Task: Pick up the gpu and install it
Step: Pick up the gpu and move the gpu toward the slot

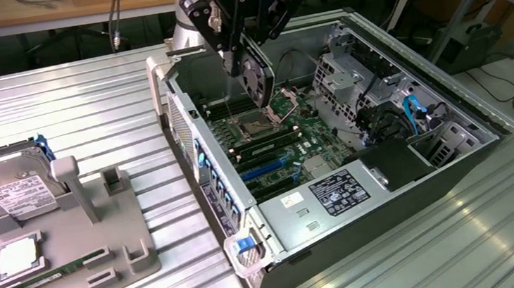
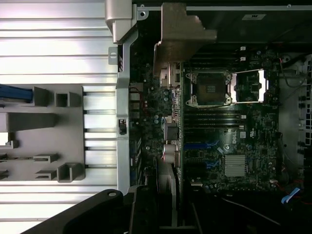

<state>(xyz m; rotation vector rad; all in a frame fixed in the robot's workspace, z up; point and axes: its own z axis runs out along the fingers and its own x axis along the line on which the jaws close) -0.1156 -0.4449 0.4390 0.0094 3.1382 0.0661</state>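
1. The gripper [image 1: 240, 46] was clamped on the gpu [image 1: 258, 80], so the card hung edge-down from it.
2. The gpu was up in the air inside the open pc case [image 1: 203, 146], right over the motherboard [image 1: 281, 149].
3. The hard drive [image 1: 6, 186] sat on the gray holder [image 1: 92, 248], off at the exterior view's left.

The table [image 1: 74, 105] is ribbed glossy metal, the gpu [image 1: 255, 77] matt black.

Hard drive [image 1: 4, 188], grey holder [image 1: 105, 233], perhaps CPU [image 1: 18, 256]
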